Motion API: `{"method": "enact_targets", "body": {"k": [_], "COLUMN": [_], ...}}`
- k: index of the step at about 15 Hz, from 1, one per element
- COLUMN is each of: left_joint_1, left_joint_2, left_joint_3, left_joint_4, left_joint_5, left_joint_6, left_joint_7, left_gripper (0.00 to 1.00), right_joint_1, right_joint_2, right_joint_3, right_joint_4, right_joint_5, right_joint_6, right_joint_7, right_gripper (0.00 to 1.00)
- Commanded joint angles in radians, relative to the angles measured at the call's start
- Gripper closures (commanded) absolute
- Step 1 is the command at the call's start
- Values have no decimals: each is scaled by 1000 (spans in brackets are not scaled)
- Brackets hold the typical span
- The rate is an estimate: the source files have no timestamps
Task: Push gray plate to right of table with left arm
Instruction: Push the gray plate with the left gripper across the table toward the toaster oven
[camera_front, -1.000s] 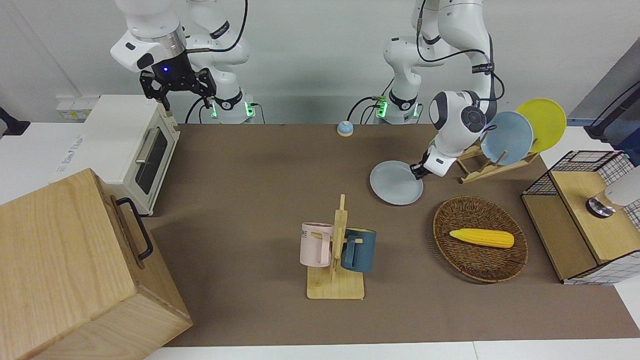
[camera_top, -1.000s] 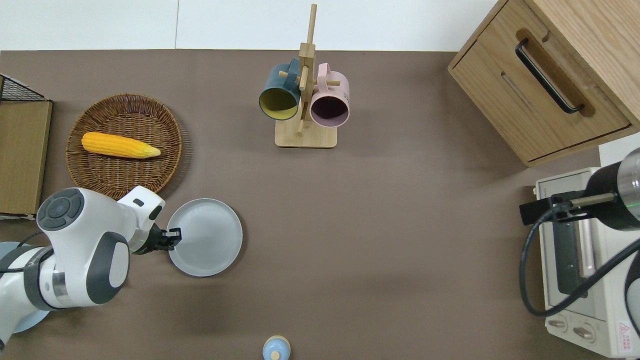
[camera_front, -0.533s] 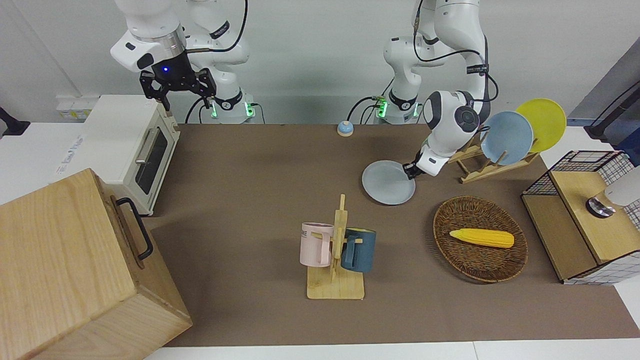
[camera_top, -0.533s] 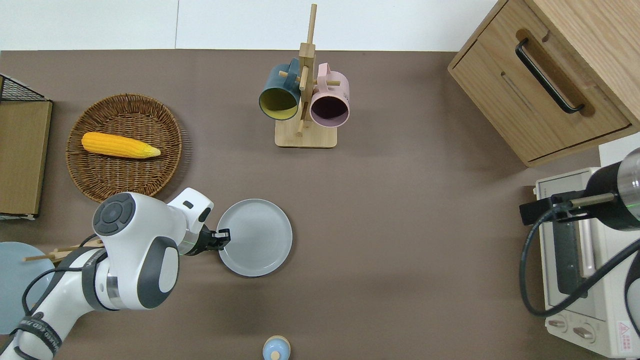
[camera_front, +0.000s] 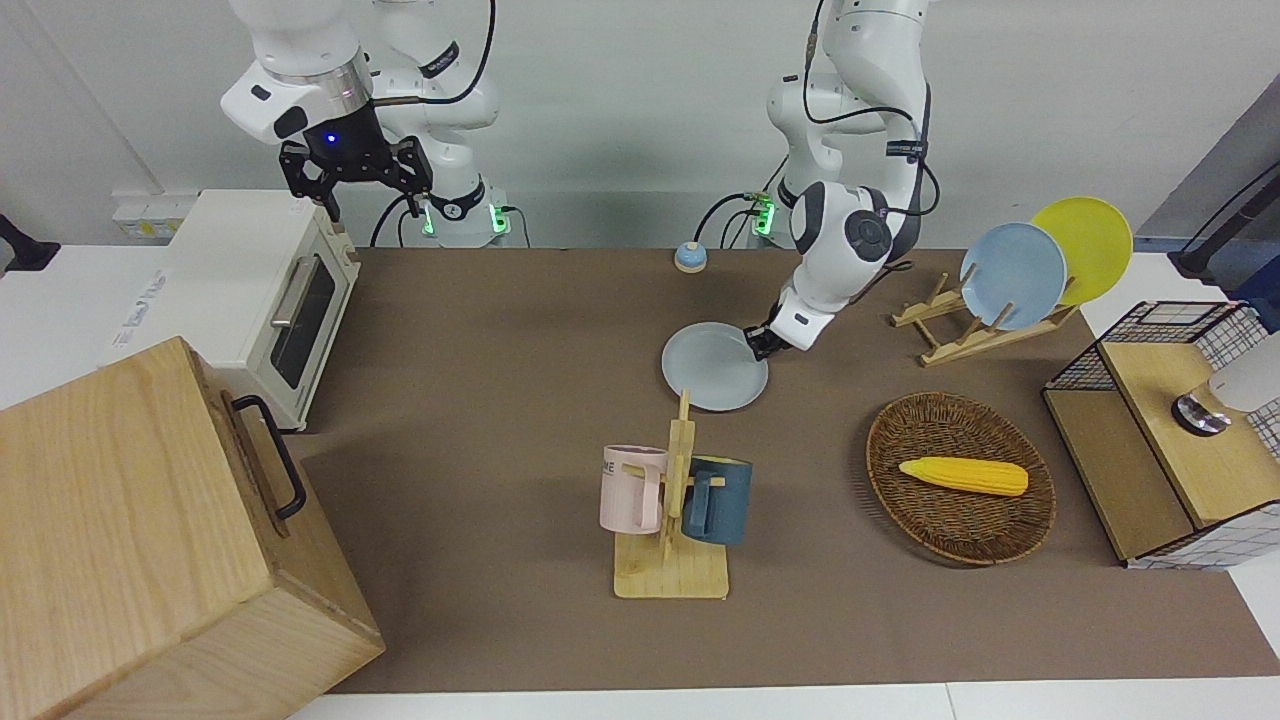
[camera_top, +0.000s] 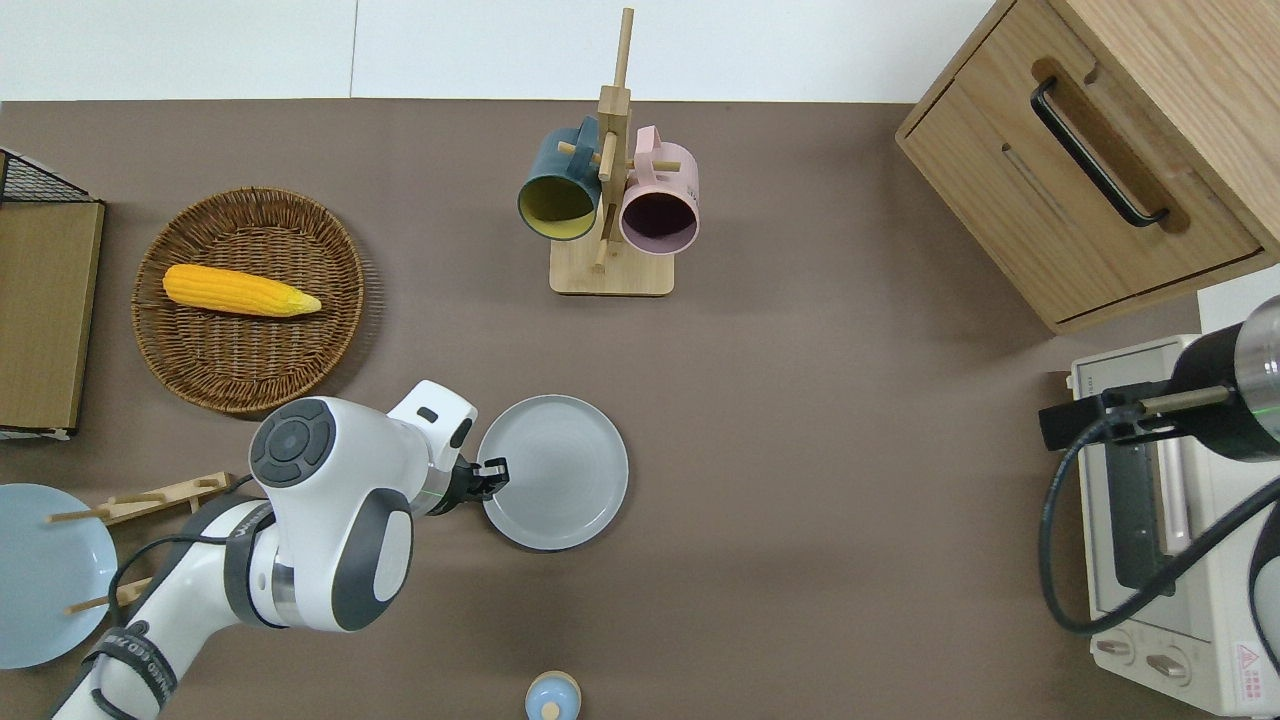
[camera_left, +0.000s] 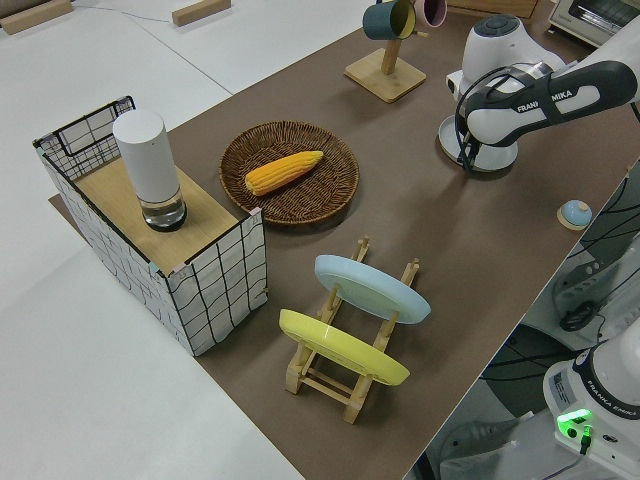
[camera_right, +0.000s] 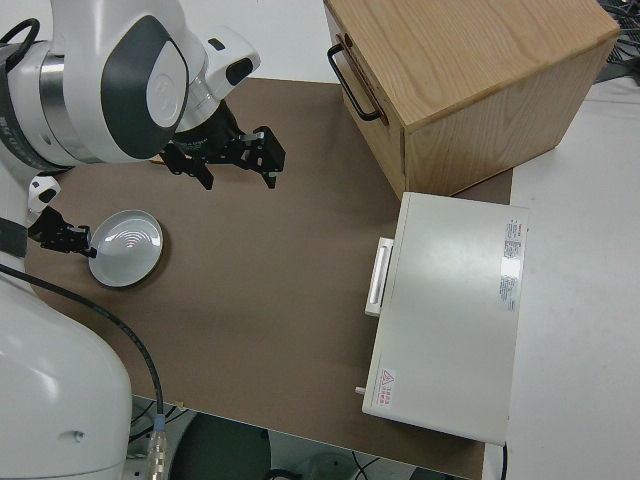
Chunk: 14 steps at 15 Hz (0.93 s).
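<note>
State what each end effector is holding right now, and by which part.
Only the gray plate is held. The left end effector grips the rim of the gray plate, on the edge toward the left arm's end of the table. The right arm is parked, its end effector open and empty.

sky-blue plate (camera_top: 40, 575) cropped, toaster oven (camera_top: 1170, 520) cropped

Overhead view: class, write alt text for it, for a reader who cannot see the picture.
The left hand sits at the rim of the gray plate, which lies flat on the brown table. Farther from the robots stand a mug rack and a wicker basket holding corn. The right arm is parked.
</note>
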Motion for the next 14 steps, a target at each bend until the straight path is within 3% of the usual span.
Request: {"method": "enact_targets", "body": {"k": [1, 6, 14], "left_joint_1": [-8, -9, -114], "left_joint_2": [53, 90, 142], "left_joint_3": [-80, -218, -223], "left_joint_4": [16, 59, 102], "left_joint_5": [-37, -37, -35], "left_joint_6": [62, 125, 197], "left_joint_7": [-81, -225, -335], "left_gripper": [1000, 1000, 1000], "right_joint_1": [-24, -24, -24], "right_joint_2": [-10, -10, -10], "right_joint_3": [19, 19, 19], "right_joint_4": [1, 1, 1], "right_joint_5": [-8, -8, -8], "right_joint_6": [-15, -15, -15], "right_joint_7": [-8, -8, -8], "right_gripper": [5, 5, 5]}}
